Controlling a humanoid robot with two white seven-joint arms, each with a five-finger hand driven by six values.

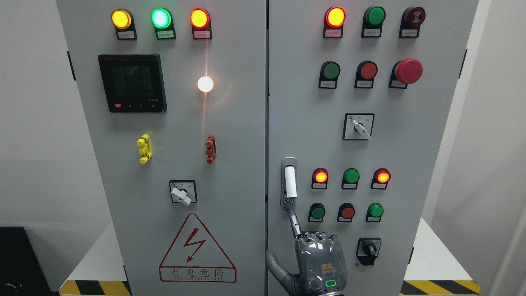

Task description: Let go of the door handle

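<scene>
Industrial or electrical test room. Grey two-door control cabinet [230, 135] with indicator lamps [160, 18], push buttons [368, 70], digital meter [132, 83], high-voltage warning triangle [197, 250]; hazard-striped floor edging [94, 287]; plain white walls [33, 123].

I'm looking at plain pale grey walls [28, 123] running behind on both sides, evenly lit with no hard shadows. A white raised platform [96, 259] is showing at lower left and again at lower right, and yellow-and-black hazard striping [92, 287] is edging its front. A black box-shaped object [18, 259] is sitting in the bottom left corner, against the wall.
</scene>
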